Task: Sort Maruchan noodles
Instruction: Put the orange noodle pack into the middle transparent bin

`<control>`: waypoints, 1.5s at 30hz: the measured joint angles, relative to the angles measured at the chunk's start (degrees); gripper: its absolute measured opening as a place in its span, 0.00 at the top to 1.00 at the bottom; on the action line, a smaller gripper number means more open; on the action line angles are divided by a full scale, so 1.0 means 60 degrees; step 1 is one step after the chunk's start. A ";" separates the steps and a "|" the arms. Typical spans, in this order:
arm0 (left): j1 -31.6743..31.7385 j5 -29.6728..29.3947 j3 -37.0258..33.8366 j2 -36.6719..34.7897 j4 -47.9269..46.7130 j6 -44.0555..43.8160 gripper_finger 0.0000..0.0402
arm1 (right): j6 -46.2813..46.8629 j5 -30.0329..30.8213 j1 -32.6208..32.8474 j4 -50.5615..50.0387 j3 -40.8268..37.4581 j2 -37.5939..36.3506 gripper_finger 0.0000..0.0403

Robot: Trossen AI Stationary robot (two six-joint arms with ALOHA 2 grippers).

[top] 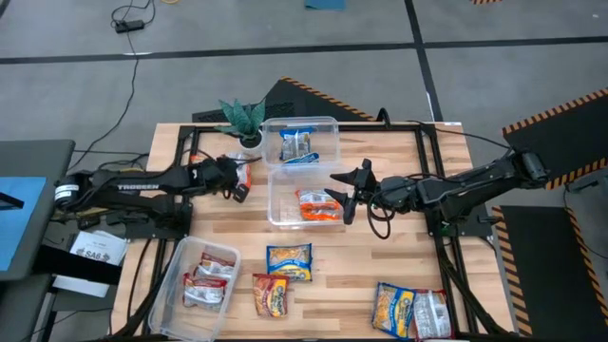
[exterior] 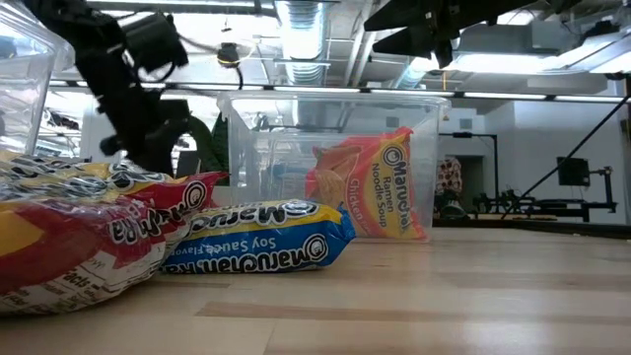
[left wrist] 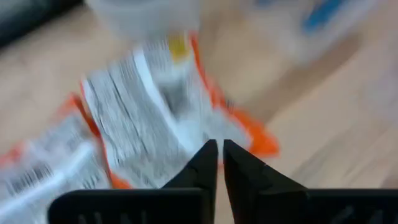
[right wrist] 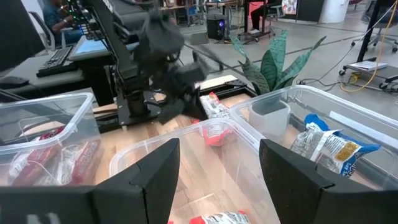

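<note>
Wooden surface (top: 342, 261) fills mid-frame; left end effector (top: 237, 190), upper left, is closed and empty above orange packets (top: 243, 177). Right end effector (top: 344, 193), centre, gapes empty above a tub (top: 277, 201).

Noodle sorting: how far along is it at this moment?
Partly done. Packets already lie in the three clear tubs. The left gripper is shut but empty over the orange packets near the plant; the right gripper is open above the middle tub. Six packets remain loose on the table.
</note>
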 joint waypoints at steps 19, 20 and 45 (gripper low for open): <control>0.0015 0.0331 0.0034 0.0678 0.0682 0.0389 0.41 | 0.0000 -0.0004 -0.0197 -0.0078 0.0000 0.0000 0.39; 0.0015 0.0317 0.0034 0.0803 0.0742 0.0393 0.39 | 0.0000 -0.0004 -0.0196 -0.0081 0.0000 0.0000 0.39; -0.0014 -0.0630 0.0060 0.2899 0.1380 0.0768 0.90 | 0.0000 -0.0004 -0.0196 -0.0117 0.0000 0.0000 0.39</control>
